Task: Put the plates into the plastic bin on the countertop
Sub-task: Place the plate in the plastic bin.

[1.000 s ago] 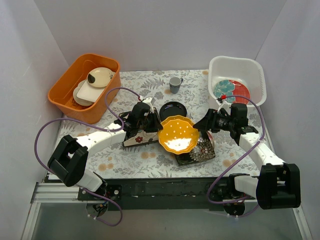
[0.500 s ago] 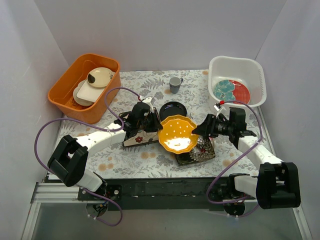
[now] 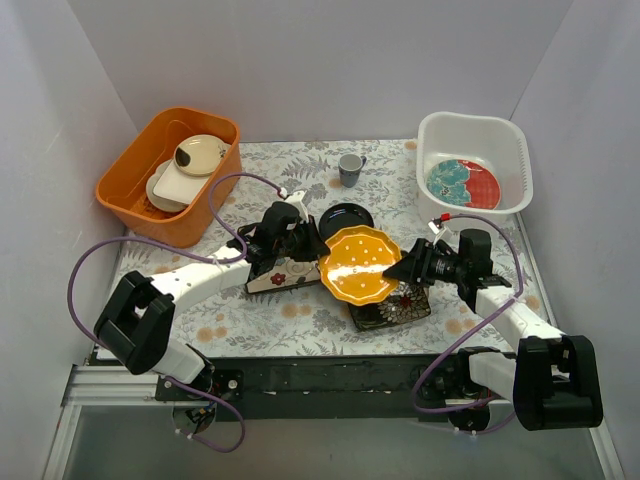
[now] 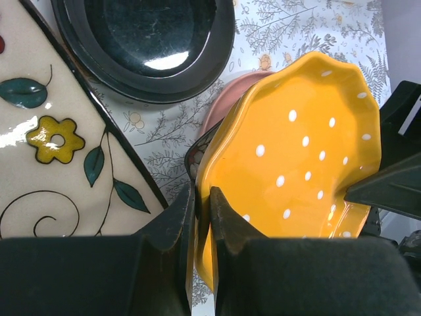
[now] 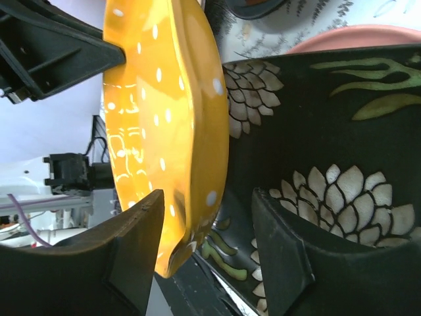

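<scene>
My left gripper is shut on the left rim of the yellow scalloped plate and holds it tilted above the middle of the countertop; the plate fills the right part of the left wrist view. My right gripper is open, its jaws straddling the plate's right rim. Under the plate lie the black square plate with white flowers, a pink plate and the small black plate. The cream flowered square plate lies under my left arm. The white plastic bin at the back right holds the round red-teal plate.
An orange tub with plain cream dishes stands at the back left. A small grey-blue cup stands at the back middle. White walls close in the sides and back.
My right gripper has moved down and left to the yellow plate's right rim. The plate has shifted slightly to the right in my left gripper.
</scene>
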You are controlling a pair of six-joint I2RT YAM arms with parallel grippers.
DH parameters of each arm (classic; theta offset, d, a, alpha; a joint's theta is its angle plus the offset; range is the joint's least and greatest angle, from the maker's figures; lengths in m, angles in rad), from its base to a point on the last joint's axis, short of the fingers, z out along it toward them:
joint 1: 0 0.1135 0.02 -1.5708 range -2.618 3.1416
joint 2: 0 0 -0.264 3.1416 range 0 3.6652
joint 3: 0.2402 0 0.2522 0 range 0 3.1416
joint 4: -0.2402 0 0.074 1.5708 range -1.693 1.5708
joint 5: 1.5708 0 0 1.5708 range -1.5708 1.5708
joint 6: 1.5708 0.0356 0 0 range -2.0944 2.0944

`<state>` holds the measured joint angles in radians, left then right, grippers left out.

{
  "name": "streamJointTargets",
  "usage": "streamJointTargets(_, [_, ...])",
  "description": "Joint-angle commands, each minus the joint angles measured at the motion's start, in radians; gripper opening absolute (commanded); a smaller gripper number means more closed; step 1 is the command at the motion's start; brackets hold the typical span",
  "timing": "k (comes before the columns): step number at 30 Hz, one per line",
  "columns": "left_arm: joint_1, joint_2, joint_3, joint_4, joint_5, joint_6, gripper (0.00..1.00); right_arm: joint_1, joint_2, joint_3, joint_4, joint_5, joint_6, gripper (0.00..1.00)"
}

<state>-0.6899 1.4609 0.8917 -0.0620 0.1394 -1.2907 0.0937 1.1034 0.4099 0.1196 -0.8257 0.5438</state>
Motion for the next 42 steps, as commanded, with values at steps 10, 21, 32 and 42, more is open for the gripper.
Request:
streamJointTargets(10, [0.004,-0.148,0.015,0.143,0.065,-0.058,0.0,0.011,0.029,-0.02,0.216,-0.131,0.104,0.22])
streamJointTargets(21, [0.004,-0.182,-0.008,0.099,0.009,-0.053,0.0,0.015,0.053,0.007,0.198,-0.138,0.082,0.01])
streamJointTargets(32, [0.004,-0.172,-0.02,0.088,-0.012,-0.038,0.2,0.017,0.082,0.007,0.216,-0.15,0.077,0.01])
streamJointTargets(42, [0.004,-0.102,0.004,0.114,0.008,-0.021,0.67,0.018,0.069,-0.011,0.222,-0.138,0.081,0.01])
